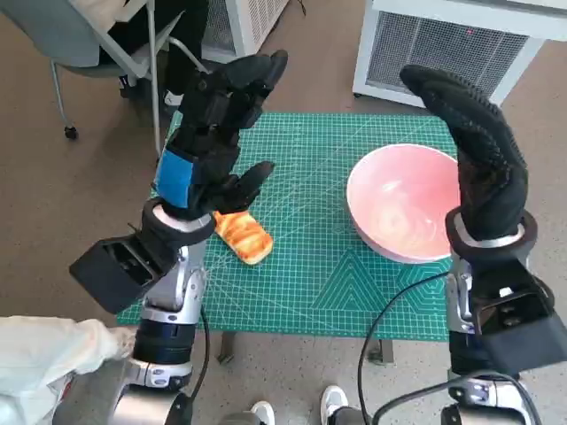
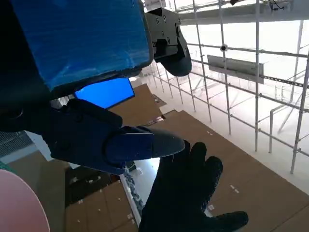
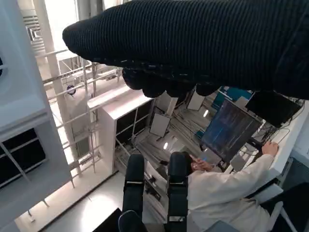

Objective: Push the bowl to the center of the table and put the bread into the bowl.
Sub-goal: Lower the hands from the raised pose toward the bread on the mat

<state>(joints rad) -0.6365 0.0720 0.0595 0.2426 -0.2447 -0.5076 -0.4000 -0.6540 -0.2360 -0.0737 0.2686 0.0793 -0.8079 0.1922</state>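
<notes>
— Holding anything in either hand?

— No. My left hand (image 1: pixel 215 133) is raised above the table (image 1: pixel 306 292), its fingers (image 1: pixel 257 75) spread apart with nothing between them. My right hand (image 1: pixel 474 150) is up too, gloved fingers (image 1: pixel 438 88) curved and close together, also carrying nothing.

— Where is the bread?

— The bread (image 1: pixel 242 235) lies on the green mat just below my left hand, near the heel of it, partly hidden by the wrist. It touches neither hand.

— And the bowl?

— The pink bowl (image 1: pixel 403 204) sits upright on the table just beside my right hand, toward my left (the glove covers part of its rim in the head view). Bowl and bread lie well apart, with bare mat between them. My left wrist view catches a slice of the bowl's pink edge (image 2: pixel 17 205) and my own right glove (image 2: pixel 186 193). A person (image 3: pixel 227 191) in a white sleeve sits at a screen in my right wrist view.
</notes>
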